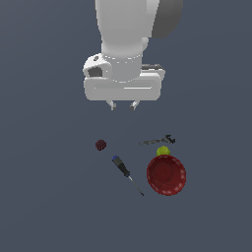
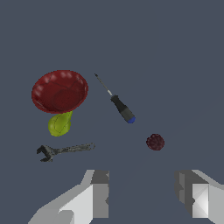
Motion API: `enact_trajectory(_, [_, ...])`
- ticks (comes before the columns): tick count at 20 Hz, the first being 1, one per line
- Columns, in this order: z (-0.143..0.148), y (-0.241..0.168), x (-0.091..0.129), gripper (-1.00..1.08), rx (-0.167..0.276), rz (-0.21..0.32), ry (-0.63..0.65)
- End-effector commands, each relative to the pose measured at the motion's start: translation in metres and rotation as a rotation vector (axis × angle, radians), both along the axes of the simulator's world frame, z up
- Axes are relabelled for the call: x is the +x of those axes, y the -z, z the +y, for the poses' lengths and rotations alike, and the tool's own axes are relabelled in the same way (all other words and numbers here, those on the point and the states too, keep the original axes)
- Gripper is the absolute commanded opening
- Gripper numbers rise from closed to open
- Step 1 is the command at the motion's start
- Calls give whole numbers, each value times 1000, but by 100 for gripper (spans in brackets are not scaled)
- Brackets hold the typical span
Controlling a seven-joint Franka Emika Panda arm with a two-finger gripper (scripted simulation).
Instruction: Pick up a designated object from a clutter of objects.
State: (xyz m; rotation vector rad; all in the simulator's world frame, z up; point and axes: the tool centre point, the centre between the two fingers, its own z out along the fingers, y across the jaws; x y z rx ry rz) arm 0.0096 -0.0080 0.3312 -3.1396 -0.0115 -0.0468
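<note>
While the gripper (image 1: 123,105) hangs open above, the red bowl (image 1: 166,175) touches the pear (image 1: 163,151), screwdriver (image 1: 126,173) nearby.

Open gripper (image 1: 123,105) hangs above table, bowl (image 1: 166,175) seemingly touching pear (image 1: 163,151).

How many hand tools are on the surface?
2. The screwdriver lies between the berry and the red bowl. The wrench lies just beyond the pear, behind the bowl. None seem hidden.
</note>
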Motion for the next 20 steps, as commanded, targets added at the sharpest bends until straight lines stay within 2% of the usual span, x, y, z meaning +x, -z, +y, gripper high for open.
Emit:
enact_trajectory(1, [0, 1, 1, 28, 1, 1, 5])
enact_trajectory(11, [12, 16, 9, 28, 11, 5, 90])
enact_trajectory(20, [34, 47, 25, 28, 29, 16, 259])
